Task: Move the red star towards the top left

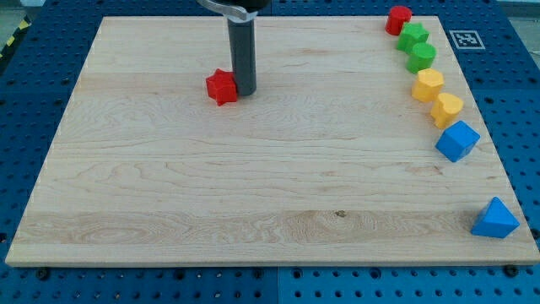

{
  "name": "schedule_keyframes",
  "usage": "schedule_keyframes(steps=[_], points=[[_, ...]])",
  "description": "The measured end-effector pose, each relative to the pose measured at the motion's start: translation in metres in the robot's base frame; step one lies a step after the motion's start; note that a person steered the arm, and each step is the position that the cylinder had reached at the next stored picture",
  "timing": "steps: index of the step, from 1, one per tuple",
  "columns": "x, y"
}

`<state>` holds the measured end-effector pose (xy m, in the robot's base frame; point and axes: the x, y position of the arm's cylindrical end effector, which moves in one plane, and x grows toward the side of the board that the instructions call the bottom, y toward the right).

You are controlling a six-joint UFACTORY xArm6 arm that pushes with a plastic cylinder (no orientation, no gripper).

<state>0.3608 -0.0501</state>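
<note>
The red star [221,86] lies on the wooden board [253,186], left of centre in the upper part. My tip [245,89] stands right against the star's right side, touching it. The dark rod rises from there to the view's top edge.
A column of blocks runs down the board's right side: a red cylinder [398,19], a green star [413,35], a green block [421,57], two yellow blocks [428,84] [447,109], a blue cube [457,140]. A blue pyramid [494,219] sits at the lower right.
</note>
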Motion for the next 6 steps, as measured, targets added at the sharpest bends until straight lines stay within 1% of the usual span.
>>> schedule_keyframes(steps=[1,2,4,6], points=[[0.005,-0.011],[0.023,-0.015],[0.024,-0.075],[0.024,-0.106]])
